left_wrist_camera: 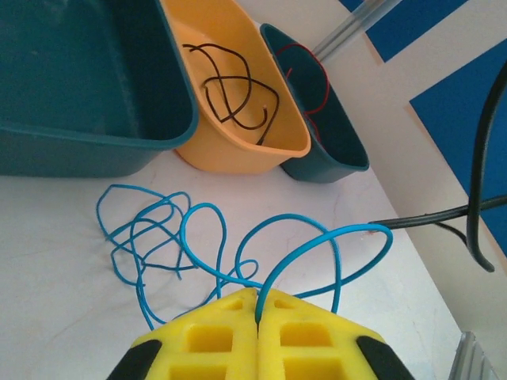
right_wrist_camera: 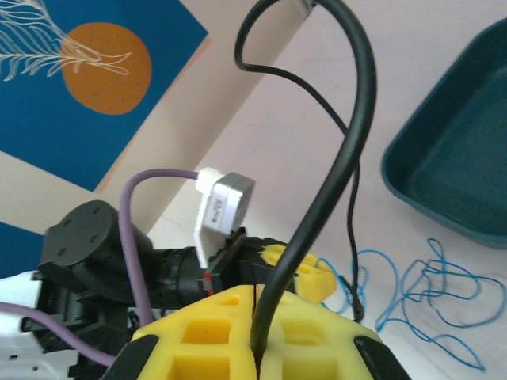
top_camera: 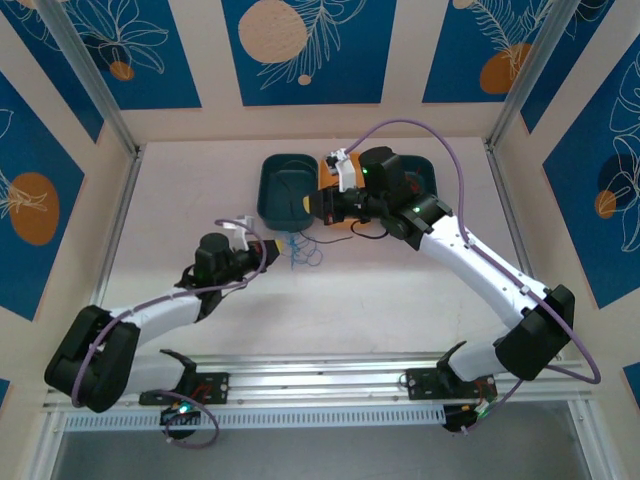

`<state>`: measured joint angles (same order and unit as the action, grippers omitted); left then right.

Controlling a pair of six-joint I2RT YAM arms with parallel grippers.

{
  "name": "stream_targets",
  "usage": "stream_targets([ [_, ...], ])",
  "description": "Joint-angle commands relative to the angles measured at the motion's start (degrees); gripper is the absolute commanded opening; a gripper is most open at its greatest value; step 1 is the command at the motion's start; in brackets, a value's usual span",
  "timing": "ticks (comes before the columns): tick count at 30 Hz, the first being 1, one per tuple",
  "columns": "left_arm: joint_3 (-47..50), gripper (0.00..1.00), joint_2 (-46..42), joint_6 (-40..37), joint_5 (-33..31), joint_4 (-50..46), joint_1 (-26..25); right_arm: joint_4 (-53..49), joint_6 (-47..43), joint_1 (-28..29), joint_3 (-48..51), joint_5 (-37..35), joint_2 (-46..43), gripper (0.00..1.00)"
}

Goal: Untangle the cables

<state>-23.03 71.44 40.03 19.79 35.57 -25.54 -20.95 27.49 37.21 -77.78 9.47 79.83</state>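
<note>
You are looking at a pale counter [top_camera: 400, 300] that is carrying three bins along its far side. The left arm [top_camera: 150, 315] is reaching in from the near left, and the right arm [top_camera: 490, 270] is stretching from the near right toward the bins. The large teal bin [left_wrist_camera: 79, 146] is sitting on the left, the orange bin [left_wrist_camera: 238, 150] is sitting right against it, and a smaller teal bin [left_wrist_camera: 337, 162] is standing just beside the orange one. Your left fingers [left_wrist_camera: 210, 336] are pressing together and pinching the blue cable [left_wrist_camera: 158, 229]. That cable is lying in loose loops on the counter in front of the large teal bin and arching up into the seam between the pads. Your right fingers [right_wrist_camera: 202, 332] are clamping flat on the black cable [right_wrist_camera: 352, 119], which is curving up and away from them above the counter. A dark brown cable [left_wrist_camera: 238, 87] is resting in coils inside the orange bin. A red cable [left_wrist_camera: 317, 87] appears to be lying in the smaller teal bin, though the rim is hiding much of it.
</note>
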Motion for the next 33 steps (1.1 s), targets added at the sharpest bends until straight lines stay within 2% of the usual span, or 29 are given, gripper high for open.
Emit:
stream_targets([
  [1, 0.5, 0.00, -3.6, -1.4, -3.5, -5.5, -0.2, -3.7, -1.7, -0.9, -1.1, -5.7, -3.5, 0.00],
  [9, 1.3, 0.00, -13.1, -4.1, -10.8, -22.4, -0.3, -10.1, -0.8, -4.9, -4.2, -12.5, -4.6, 0.00],
  [14, 1.5, 0.00, -18.4, -6.0, -12.0, -28.7, -0.3, -10.8, 0.1, -10.0, -7.6, -9.8, -1.6, 0.00],
  [22, 1.5, 0.00, -21.1, -6.9, -11.5, -31.6, -0.3, -7.9, 0.9, -15.5, -16.2, -5.2, 12.0, 0.00],
  [28, 1.3, 0.00, -20.4, -7.0, -11.2, -31.0, -0.3, -7.4, 1.7, -17.1, -25.4, -5.6, 25.0, 0.00],
  [33, 1.3, 0.00, -20.4, -6.8, -11.3, -30.8, -0.3, -7.5, 3.0, -18.5, -30.3, -3.5, 32.1, 0.00],
])
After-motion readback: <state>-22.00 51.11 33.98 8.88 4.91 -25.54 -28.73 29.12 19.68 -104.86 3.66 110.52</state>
